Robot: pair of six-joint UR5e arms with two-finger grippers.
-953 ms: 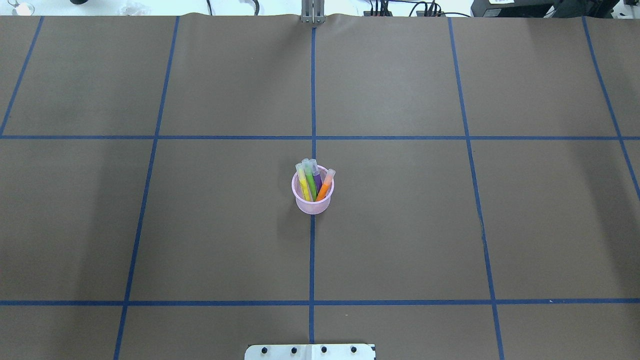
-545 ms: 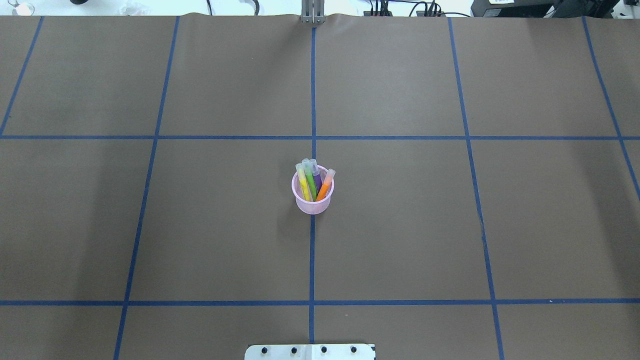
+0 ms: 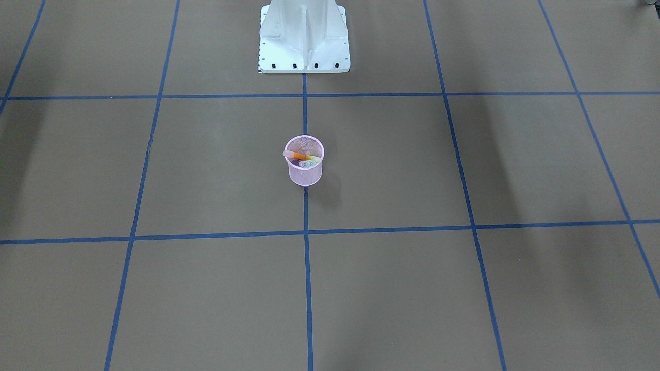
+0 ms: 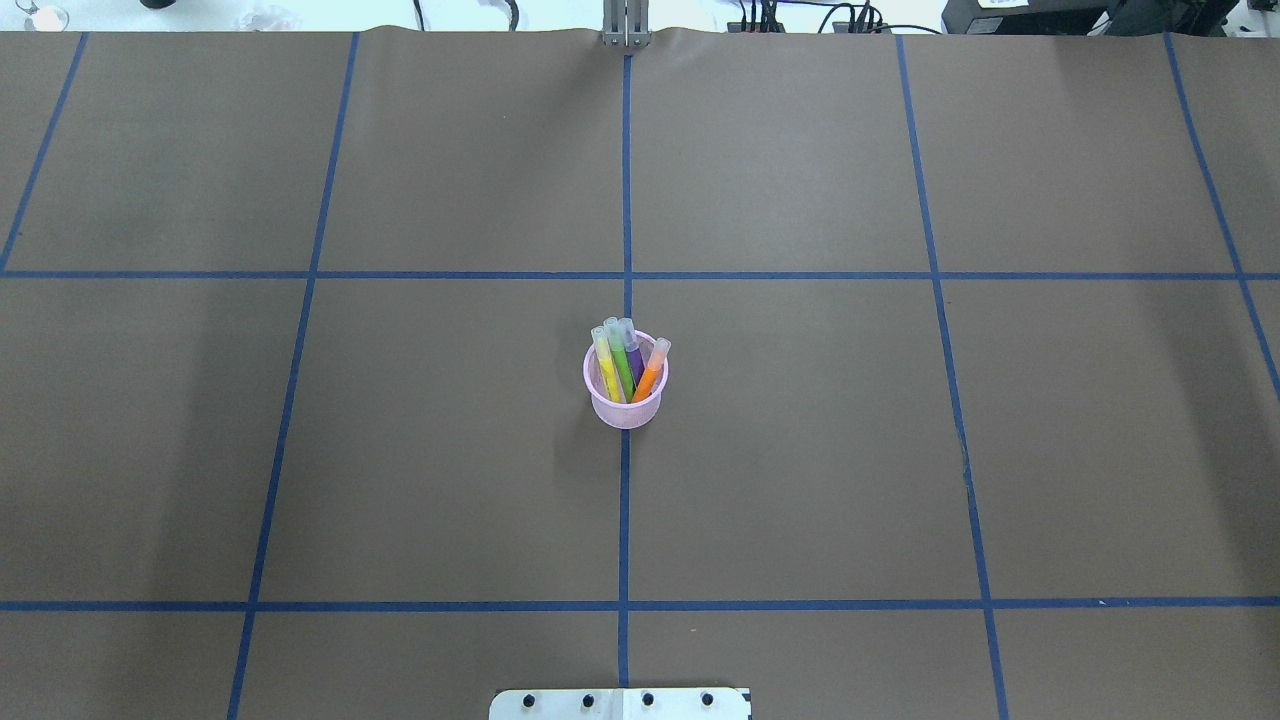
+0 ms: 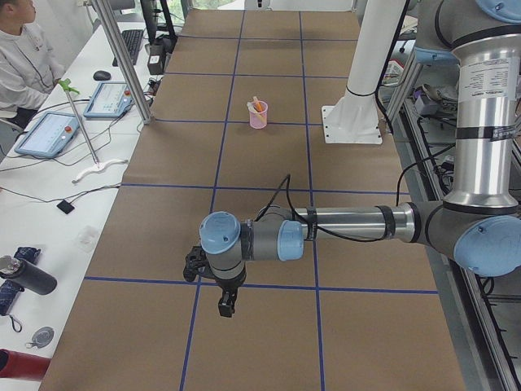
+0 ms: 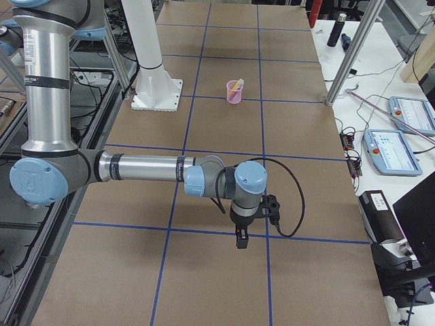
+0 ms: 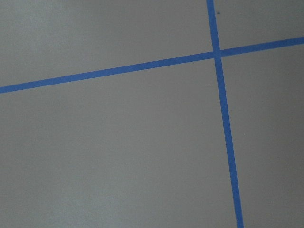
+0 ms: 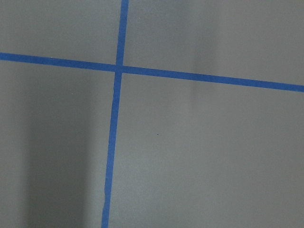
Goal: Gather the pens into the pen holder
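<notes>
Pink mesh pen holder (image 4: 625,408) upright — four pens (image 4: 622,368) inside (caps up). Left gripper (image 5: 226,306) and right gripper (image 6: 239,241) hang well apart from it — cannot tell whether either is clenched or released.

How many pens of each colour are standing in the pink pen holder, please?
yellow pen: 1
green pen: 1
purple pen: 1
orange pen: 1
Total: 4, all in the pink mesh pen holder.

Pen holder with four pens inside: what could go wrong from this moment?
1. The pens stick out above the rim of the pen holder, and the orange pen leans apart to one side; a bump might tip it.
2. It stands loose mid-table, so any low sweep across could knock it over.
</notes>
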